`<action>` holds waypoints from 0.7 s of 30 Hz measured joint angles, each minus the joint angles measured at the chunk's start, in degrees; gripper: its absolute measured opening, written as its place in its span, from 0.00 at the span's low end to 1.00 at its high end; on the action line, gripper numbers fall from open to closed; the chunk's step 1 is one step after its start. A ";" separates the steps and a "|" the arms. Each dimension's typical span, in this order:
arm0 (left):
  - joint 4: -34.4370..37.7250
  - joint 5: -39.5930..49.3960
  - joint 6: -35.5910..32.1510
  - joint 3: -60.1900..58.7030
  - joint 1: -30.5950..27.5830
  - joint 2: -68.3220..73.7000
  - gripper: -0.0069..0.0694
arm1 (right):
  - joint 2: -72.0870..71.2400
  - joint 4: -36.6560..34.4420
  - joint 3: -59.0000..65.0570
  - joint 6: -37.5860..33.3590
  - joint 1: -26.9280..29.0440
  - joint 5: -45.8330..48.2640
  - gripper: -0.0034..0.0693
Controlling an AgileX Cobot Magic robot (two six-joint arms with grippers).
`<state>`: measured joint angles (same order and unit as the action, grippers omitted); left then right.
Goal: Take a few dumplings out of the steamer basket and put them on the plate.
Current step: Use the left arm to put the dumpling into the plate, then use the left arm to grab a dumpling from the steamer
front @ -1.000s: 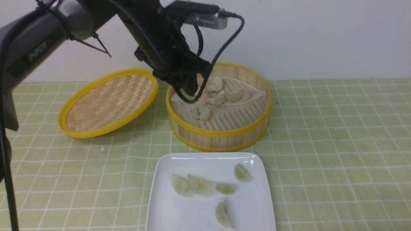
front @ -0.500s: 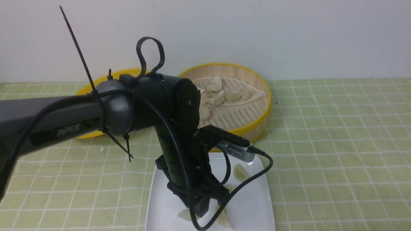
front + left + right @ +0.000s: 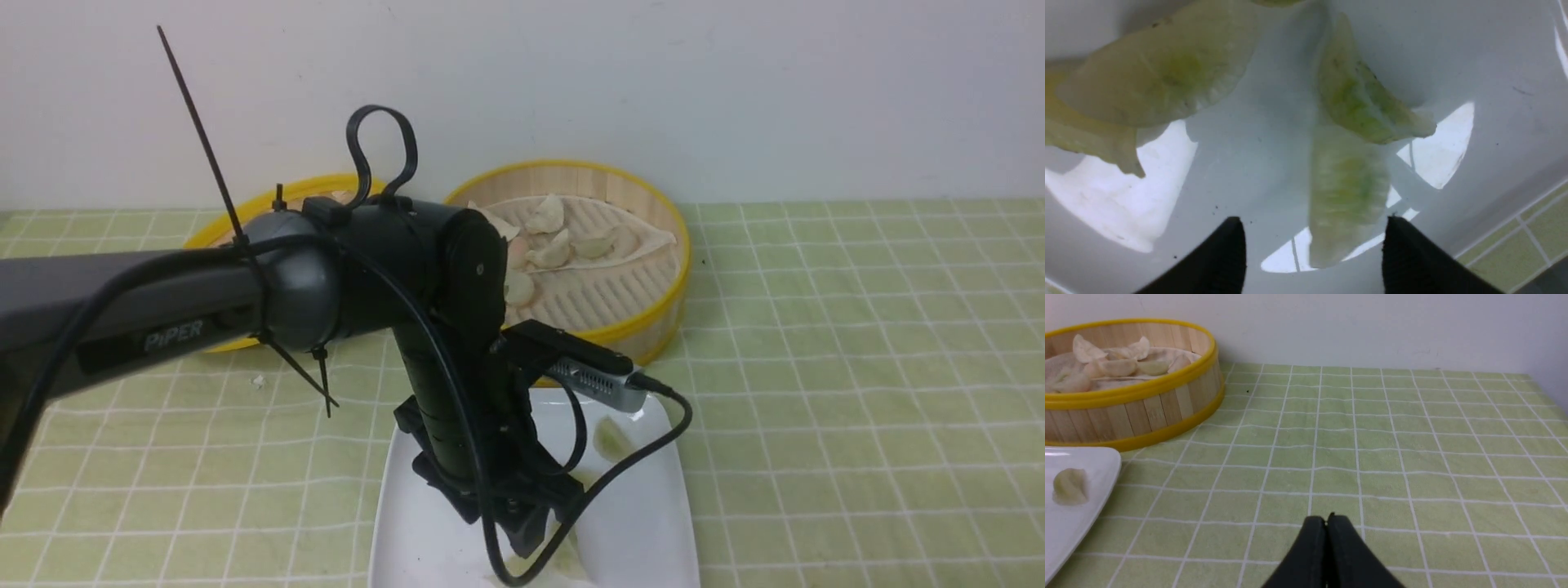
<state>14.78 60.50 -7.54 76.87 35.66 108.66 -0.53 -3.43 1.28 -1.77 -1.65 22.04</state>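
My left gripper (image 3: 526, 535) is low over the white square plate (image 3: 645, 523). In the left wrist view it (image 3: 1312, 222) is open, with the jaws wide apart. A pale green dumpling (image 3: 1347, 192) lies on the plate (image 3: 1494, 61) between the fingertips, and neither tip touches it. Two more dumplings (image 3: 1363, 102) (image 3: 1163, 77) lie just beyond. Another dumpling (image 3: 611, 437) shows by the arm. The steamer basket (image 3: 620, 327) behind holds several dumplings (image 3: 555, 249). My right gripper (image 3: 1327, 517) is shut and empty over the cloth, to the right of the plate (image 3: 1069, 526) and basket (image 3: 1139, 412).
The shallow yellow-rimmed lid (image 3: 310, 184) leans behind my left arm, left of the basket. A small white crumb (image 3: 260, 380) lies on the green checked cloth. The wall stands close behind the basket. My left arm hides most of the plate's middle.
My left arm swung from inside the steamer basket down to the plate. It is still moving.
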 joint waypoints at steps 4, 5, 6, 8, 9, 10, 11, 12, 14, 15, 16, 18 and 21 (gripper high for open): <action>-1.43 0.75 0.35 5.81 -1.11 0.00 0.64 | 0.00 0.00 0.00 0.00 0.00 0.00 0.03; -1.53 0.96 0.78 8.17 -1.99 0.00 0.60 | 0.00 0.00 0.00 0.00 0.00 0.00 0.03; -1.58 0.96 1.20 10.16 -3.14 0.00 0.54 | 0.00 0.00 0.00 0.00 0.00 0.00 0.03; -1.58 0.11 1.77 15.14 -6.00 0.00 0.36 | 0.00 0.00 0.00 0.00 0.00 0.00 0.03; -1.58 -0.46 1.77 17.09 -7.20 0.08 0.26 | 0.00 0.00 0.00 0.00 0.00 0.00 0.03; -1.58 -1.32 1.13 20.13 -8.90 0.56 0.19 | 0.00 0.00 0.00 0.00 0.00 0.00 0.03; -1.58 -1.54 0.80 21.22 -9.43 0.81 0.16 | 0.00 0.00 0.00 0.00 0.00 0.00 0.03; -1.37 -1.89 -1.17 25.79 -11.40 2.45 0.12 | 0.00 0.00 0.00 0.00 0.00 0.00 0.03; -0.71 -2.16 -3.25 31.01 -12.89 5.00 0.09 | 0.00 0.00 0.00 0.00 0.00 0.00 0.03; -0.45 -2.17 -4.11 32.65 -13.44 6.48 0.09 | 0.00 0.00 0.00 0.00 0.00 0.00 0.03; -0.14 -2.43 -5.48 36.61 -14.23 9.73 0.08 | 0.00 0.00 0.00 0.00 0.00 0.00 0.03; -0.26 -2.80 -6.22 39.04 -14.63 12.21 0.08 | 0.00 0.00 0.00 0.00 0.00 0.00 0.03; -1.85 -6.34 -6.73 43.53 -15.27 18.47 0.09 | 0.00 0.00 0.00 0.00 0.00 0.00 0.03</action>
<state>12.93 54.16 -14.28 120.39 20.40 127.13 -0.53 -3.43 1.28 -1.77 -1.65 22.04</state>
